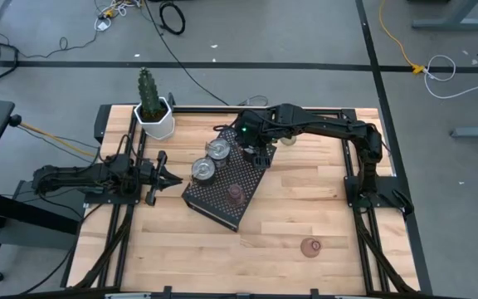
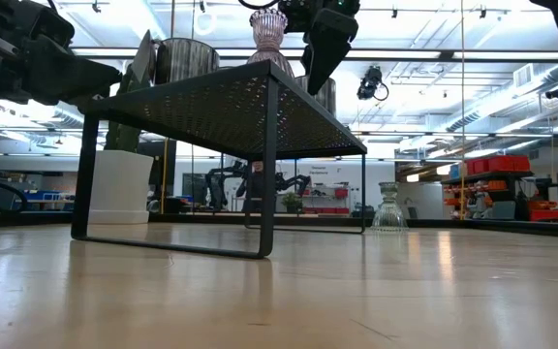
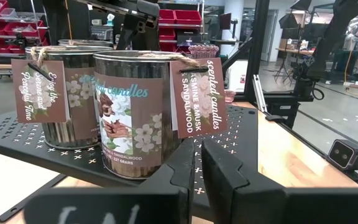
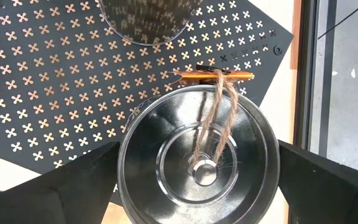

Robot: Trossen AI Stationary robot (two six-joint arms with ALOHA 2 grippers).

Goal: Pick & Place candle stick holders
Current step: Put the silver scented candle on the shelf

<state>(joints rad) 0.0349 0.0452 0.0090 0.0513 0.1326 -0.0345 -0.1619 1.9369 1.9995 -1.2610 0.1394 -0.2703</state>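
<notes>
Two shiny silver holders [image 1: 217, 149] [image 1: 203, 169] and a pinkish-brown one [image 1: 235, 194] stand on the black perforated tray [image 1: 214, 208]. Another pinkish-brown holder [image 1: 310, 247] stands on the bare table near the front right. My right gripper [image 1: 256, 155] is at the tray's far end, open around a third silver holder [image 4: 199, 155] tied with twine, which the high view hides under the gripper. My left gripper [image 1: 169, 177] is shut and empty, level, just left of the tray, pointing at the two silver holders [image 3: 135, 112]. My right gripper is open around the silver holder's round side wall [image 4: 123, 177], one finger on each opposite side. The fingers come from above, pointing down. The holder is upright, its top toward the wrist camera. Whether its base rests on the tray [image 4: 55, 93], I cannot tell.
A white hexagonal pot with a cactus [image 1: 154, 116] stands at the table's far left corner. The tray stands on legs above the wood [image 2: 269, 155]. Bare wood lies along the near edge and to the tray's right.
</notes>
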